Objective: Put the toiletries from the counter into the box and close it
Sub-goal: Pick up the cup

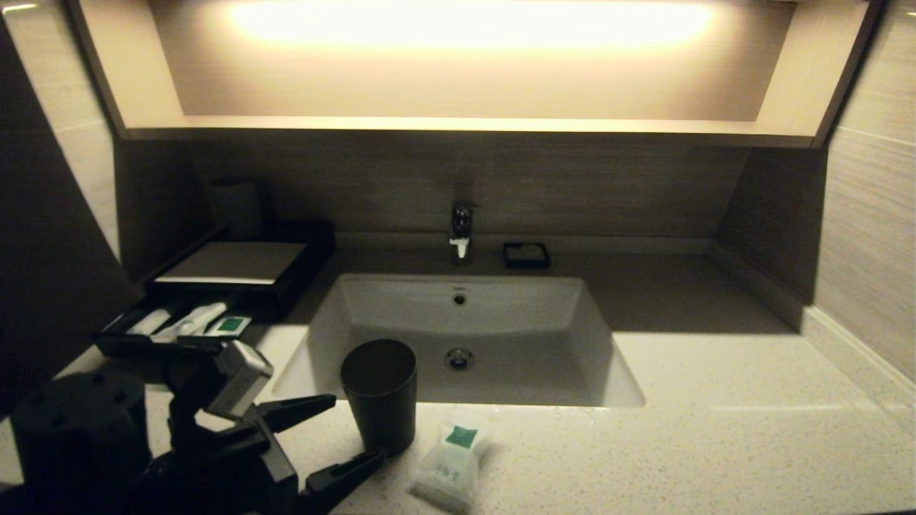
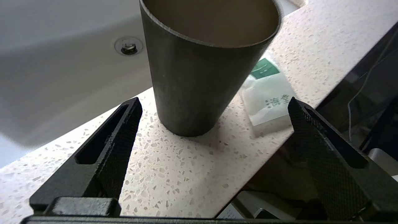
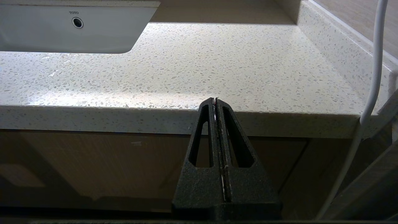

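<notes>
The black box (image 1: pixel 236 263) stands at the back left of the counter (image 1: pixel 715 443) with its front drawer (image 1: pixel 114 342) pulled out. Long pale packets (image 1: pixel 189 320), one with a green label (image 1: pixel 230 325), lie in the drawer. The small white pouch (image 1: pixel 451 461) with a green label lies on the counter near the front edge, right of the dark tumbler (image 1: pixel 379 393). My left gripper (image 1: pixel 358 428) is open and empty, low over the counter just left of the tumbler. In the left wrist view the gripper (image 2: pixel 214 101) faces the tumbler (image 2: pixel 199 77), with the pouch (image 2: pixel 269 99) beyond one fingertip. My right gripper (image 3: pixel 215 100) is shut and empty, in front of the counter's front edge.
The sunken white basin (image 1: pixel 501 315) fills the middle of the counter, with a faucet (image 1: pixel 461 229) behind it and a tiny black dish (image 1: pixel 526 255) to its right. Another dark cup (image 1: pixel 240 207) stands behind the box. A raised ledge (image 1: pixel 844 350) lines the right wall.
</notes>
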